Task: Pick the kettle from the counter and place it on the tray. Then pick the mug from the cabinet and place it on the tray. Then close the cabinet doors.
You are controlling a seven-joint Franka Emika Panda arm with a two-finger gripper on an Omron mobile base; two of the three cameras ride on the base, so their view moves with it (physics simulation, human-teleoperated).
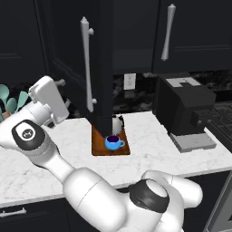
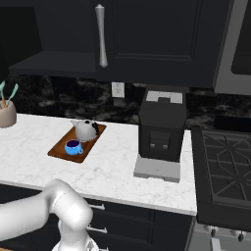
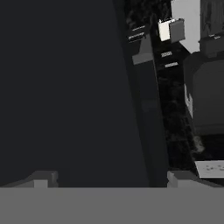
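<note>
The reddish-brown tray (image 1: 97,147) (image 2: 59,147) lies on the white marble counter (image 1: 149,156) (image 2: 117,169). On it stand the grey kettle (image 1: 118,123) (image 2: 87,130) at the back and the blue mug (image 1: 112,142) (image 2: 73,146) at the front. A black cabinet door (image 1: 102,59) (image 3: 65,87) swings out over the tray, its silver handle (image 1: 86,63) facing my hand. My gripper (image 1: 64,94) (image 3: 109,179) is open, left of that door and close to its flat face, holding nothing. The right door (image 1: 190,31) (image 2: 147,29) is shut. The dark cabinet shelf (image 2: 49,61) lies exposed.
A black coffee machine (image 1: 183,108) (image 2: 162,130) stands on the counter right of the tray. A beige utensil pot (image 2: 6,115) with teal tools (image 1: 9,97) sits at the far left. A stove (image 2: 225,166) adjoins the counter on the right.
</note>
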